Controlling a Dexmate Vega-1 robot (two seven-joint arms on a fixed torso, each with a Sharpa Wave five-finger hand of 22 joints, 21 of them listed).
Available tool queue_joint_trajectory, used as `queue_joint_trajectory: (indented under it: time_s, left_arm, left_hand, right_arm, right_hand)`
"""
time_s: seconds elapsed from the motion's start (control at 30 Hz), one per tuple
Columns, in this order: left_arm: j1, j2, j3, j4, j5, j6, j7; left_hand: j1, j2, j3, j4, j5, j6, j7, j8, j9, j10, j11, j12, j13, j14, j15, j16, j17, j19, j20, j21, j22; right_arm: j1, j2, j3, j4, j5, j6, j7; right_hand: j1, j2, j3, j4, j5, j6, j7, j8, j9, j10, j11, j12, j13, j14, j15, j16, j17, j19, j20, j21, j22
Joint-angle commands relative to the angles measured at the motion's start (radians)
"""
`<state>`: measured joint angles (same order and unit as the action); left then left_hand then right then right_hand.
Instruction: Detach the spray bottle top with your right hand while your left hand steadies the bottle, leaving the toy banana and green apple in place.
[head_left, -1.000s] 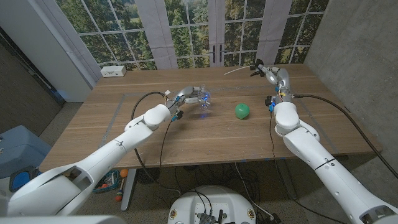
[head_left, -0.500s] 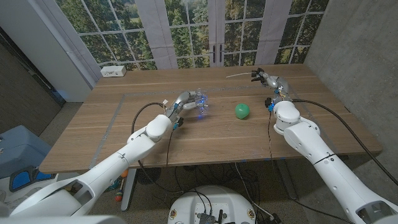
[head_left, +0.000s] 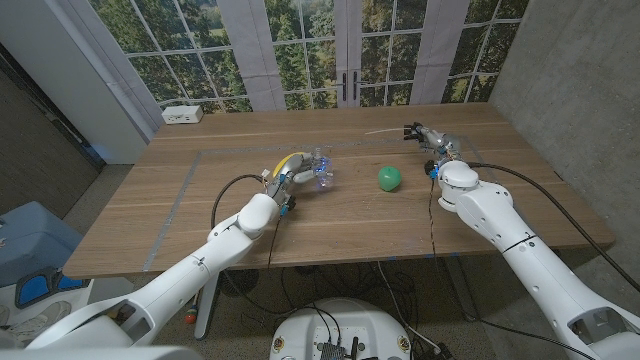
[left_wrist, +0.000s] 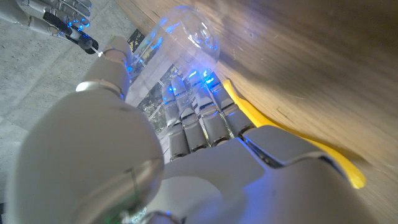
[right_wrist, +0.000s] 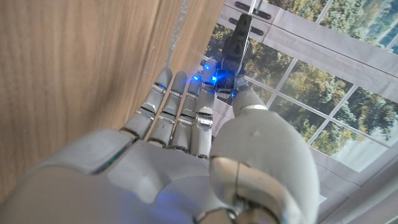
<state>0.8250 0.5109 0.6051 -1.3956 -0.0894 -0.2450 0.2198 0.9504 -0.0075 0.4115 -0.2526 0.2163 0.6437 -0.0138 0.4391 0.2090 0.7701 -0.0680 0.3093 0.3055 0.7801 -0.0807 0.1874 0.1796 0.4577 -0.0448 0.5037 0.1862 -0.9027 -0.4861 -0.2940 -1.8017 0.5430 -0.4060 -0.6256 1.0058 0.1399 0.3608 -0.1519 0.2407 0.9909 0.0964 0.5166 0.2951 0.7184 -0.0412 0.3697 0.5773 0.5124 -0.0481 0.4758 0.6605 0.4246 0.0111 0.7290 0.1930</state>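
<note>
My left hand (head_left: 300, 168) grips the clear spray bottle (head_left: 321, 166) near the middle of the wooden table (head_left: 330, 230); whether the bottle touches the wood I cannot tell. The toy banana (head_left: 286, 160) lies right beside that hand. In the left wrist view my left hand's (left_wrist: 199, 130) fingers wrap the bottle (left_wrist: 183, 31), with the banana (left_wrist: 298, 146) alongside. The green apple (head_left: 389, 179) sits to the bottle's right. Far right, my right hand (head_left: 432, 139) holds the black spray top (head_left: 412, 131), clear of the bottle, its thin white tube (head_left: 380, 129) pointing left. The right wrist view shows my right hand (right_wrist: 186, 137) pinching the top (right_wrist: 236, 37).
A white box (head_left: 183, 114) stands at the table's back left corner. Windows and a door run behind the far edge. A grey wall closes in on the right. A blue bin (head_left: 30, 240) sits on the floor to the left.
My right hand has come down and slightly left with the spray top. My left arm has swung inward while still holding the bottle, and the banana now shows beside it.
</note>
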Motion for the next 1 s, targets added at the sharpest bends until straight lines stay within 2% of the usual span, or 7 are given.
queue_joint_trajectory:
  time_s: [0.03, 0.43, 0.63, 0.73, 0.87, 1.0]
  left_arm:
    - [0.009, -0.019, 0.016, 0.037, 0.050, -0.011, 0.067]
    - [0.011, -0.038, 0.032, 0.071, 0.112, -0.022, 0.144]
    - [0.015, -0.043, 0.038, 0.075, 0.125, -0.018, 0.161]
    - [0.015, -0.043, 0.040, 0.078, 0.127, -0.021, 0.162]
    - [0.017, -0.043, 0.042, 0.074, 0.130, -0.019, 0.165]
    - [0.019, -0.040, 0.044, 0.068, 0.129, -0.012, 0.160]
  left_hand:
    - [0.087, 0.126, 0.085, 0.090, -0.002, 0.344, -0.037, -0.003, -0.002, 0.409, -0.139, -0.004, -0.004, 0.005, -0.153, 0.004, 0.005, 0.000, -0.001, 0.003, 0.002]
    - [0.097, 0.124, 0.078, 0.086, -0.005, 0.352, -0.036, -0.014, -0.006, 0.414, -0.140, -0.014, -0.025, 0.003, -0.154, 0.007, 0.007, -0.002, -0.003, 0.003, 0.002]
    - [0.105, 0.120, 0.071, 0.081, -0.007, 0.358, -0.036, -0.019, -0.008, 0.412, -0.141, -0.021, -0.035, 0.004, -0.157, 0.010, 0.009, -0.002, -0.007, 0.003, 0.002]
    - [0.112, 0.118, 0.067, 0.078, -0.010, 0.357, -0.029, -0.025, -0.009, 0.409, -0.141, -0.025, -0.041, 0.005, -0.158, 0.012, 0.010, -0.001, -0.009, 0.003, 0.002]
    - [0.129, 0.100, 0.044, 0.074, -0.021, 0.319, -0.026, -0.059, -0.012, 0.367, -0.143, -0.054, -0.064, -0.011, -0.155, 0.010, 0.011, -0.007, -0.007, 0.002, 0.003]
    - [0.125, 0.065, -0.006, 0.082, -0.032, 0.272, -0.029, -0.105, -0.013, 0.298, -0.143, -0.089, -0.087, -0.048, -0.153, 0.004, 0.010, -0.024, -0.006, -0.006, 0.002]
  right_arm:
    - [0.056, -0.016, -0.043, 0.032, 0.024, -0.113, -0.060]
    - [0.106, -0.038, -0.098, 0.047, -0.012, -0.215, -0.081]
    - [0.120, -0.043, -0.100, 0.051, 0.002, -0.266, -0.070]
    - [0.126, -0.056, -0.107, 0.047, 0.004, -0.285, -0.051]
    - [0.136, -0.059, -0.103, 0.041, 0.021, -0.324, -0.046]
    - [0.135, -0.060, -0.098, 0.034, 0.029, -0.341, -0.048]
  right_hand:
    - [0.020, 0.008, 0.021, -0.008, 0.005, 0.003, 0.009, 0.006, 0.004, 0.035, -0.028, 0.003, 0.005, -0.005, -0.059, -0.001, 0.006, -0.003, 0.007, 0.006, 0.002]
    - [0.016, 0.005, 0.022, -0.008, 0.008, -0.004, 0.008, 0.003, 0.004, 0.031, -0.023, 0.001, 0.009, -0.016, -0.047, -0.010, 0.006, -0.012, 0.015, 0.010, 0.002]
    - [0.011, 0.002, 0.021, -0.007, 0.010, -0.013, 0.004, -0.002, 0.002, 0.017, -0.014, -0.007, 0.009, -0.027, -0.036, -0.015, 0.008, -0.021, 0.018, 0.011, 0.001]
    - [-0.005, -0.006, 0.014, -0.001, 0.010, -0.044, 0.003, -0.017, -0.003, -0.004, -0.001, -0.020, 0.005, -0.040, -0.020, -0.021, 0.010, -0.029, 0.026, 0.013, 0.001]
    - [-0.031, -0.014, -0.002, 0.006, 0.012, -0.115, -0.001, -0.051, -0.012, -0.038, 0.017, -0.042, 0.001, -0.066, -0.005, -0.029, 0.013, -0.045, 0.036, 0.015, 0.000]
    - [-0.045, -0.018, -0.015, 0.005, 0.015, -0.188, -0.010, -0.085, -0.019, -0.080, 0.030, -0.066, 0.000, -0.089, 0.008, -0.034, 0.014, -0.062, 0.042, 0.017, -0.001]
